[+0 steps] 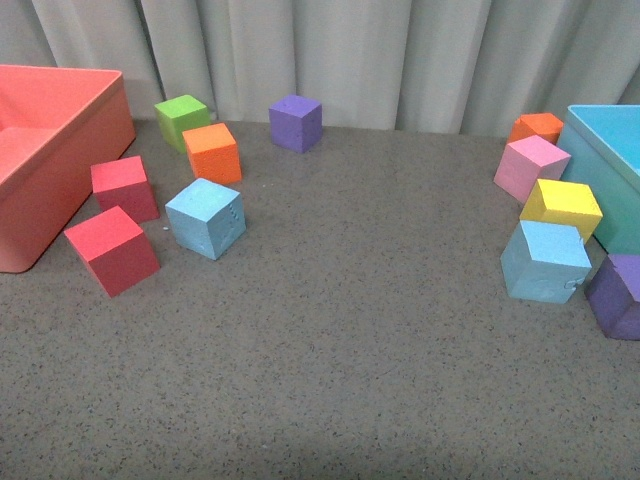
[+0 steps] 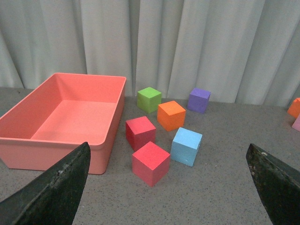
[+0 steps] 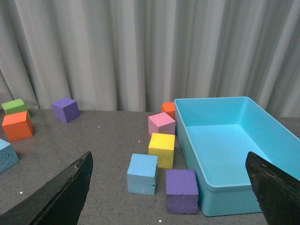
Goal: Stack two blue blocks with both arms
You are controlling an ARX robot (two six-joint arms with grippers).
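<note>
Two blue blocks on the grey table (image 1: pixel 330 330), well apart, one on each side; judged that the split is why the task calls for both arms, each block lying on its own arm's side.

Left blue block (image 1: pixel 206 218): upright, turned a little askew; near two red cubes (image 1: pixel 112 248), with an orange cube (image 1: pixel 212 152) behind it; apart from all of them, so its side faces look free for a pinch; coral bin (image 1: pixel 60 130) further left.

Right blue block (image 1: pixel 544 262): crowded; yellow cube (image 1: pixel 562 207) just behind, purple cube (image 1: pixel 618 295) just beside, turquoise bin (image 1: pixel 610 165) close by; cannot tell whether it touches the yellow one; judged the harder pick, since fingers need room on two opposite faces.

Neither arm shows in the front view; judged that both are pulled back and raised, since each wrist camera looks out over its own cluster.

Left gripper (image 2: pixel 168 149): jaws spread wide, the dark fingers (image 2: pixel 61 187) at the frame's two lower corners; nothing between them; the left blue block (image 2: pixel 186 146) lies ahead on the table, roughly on the gripper's centre line.

Right gripper (image 3: pixel 168 158): likewise wide open and empty; the right blue block (image 3: pixel 143 173) lies ahead, a little off centre.

Task judged at its start; no block lifted, no stack begun; each arm needs to descend on its own block.
</note>
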